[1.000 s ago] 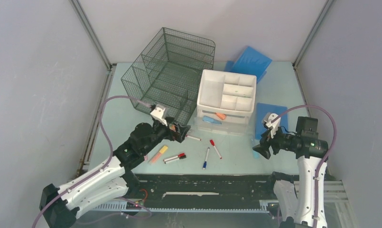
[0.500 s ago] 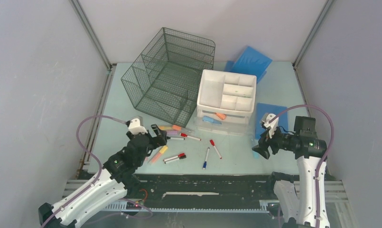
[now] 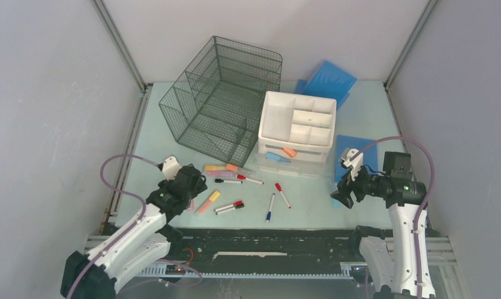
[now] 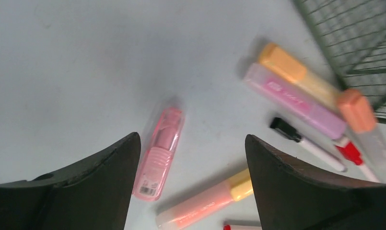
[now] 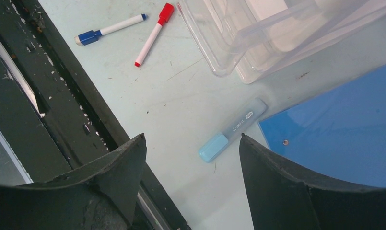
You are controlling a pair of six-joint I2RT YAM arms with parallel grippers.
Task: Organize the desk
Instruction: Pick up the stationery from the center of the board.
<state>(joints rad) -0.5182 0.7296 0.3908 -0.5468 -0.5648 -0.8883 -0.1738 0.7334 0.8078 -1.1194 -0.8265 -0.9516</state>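
Pale mint desk (image 3: 149, 140), grey-walled, black rail along the near edge; it bears every entry below.

1. Left gripper (image 4: 192, 143): fingers spread, nothing between them, hovering low over the loose pens at front left. You appear to be lining up on the pink clear-cased item (image 4: 159, 160) close by one finger, or on the peach highlighter (image 4: 205, 201) just below it; which one cannot be told.
2. Right gripper (image 5: 192, 141): likewise spread and empty, held above the pale blue highlighter (image 5: 234, 129), which lies between the clear drawer (image 5: 239, 48) and the blue folder (image 5: 344, 124). Probably your pick on that side.
3. Wire-mesh organizer (image 3: 223, 93) and white drawer unit (image 3: 297, 121): mid-desk, side by side; likely destinations for the pens.
4. Hard to read: your left wrist view is blurred and its labels are illegible. The peach highlighter's two ends are cut off by a finger and the frame edge. The drawer's contents, seen from above, are only small orange and blue shapes.
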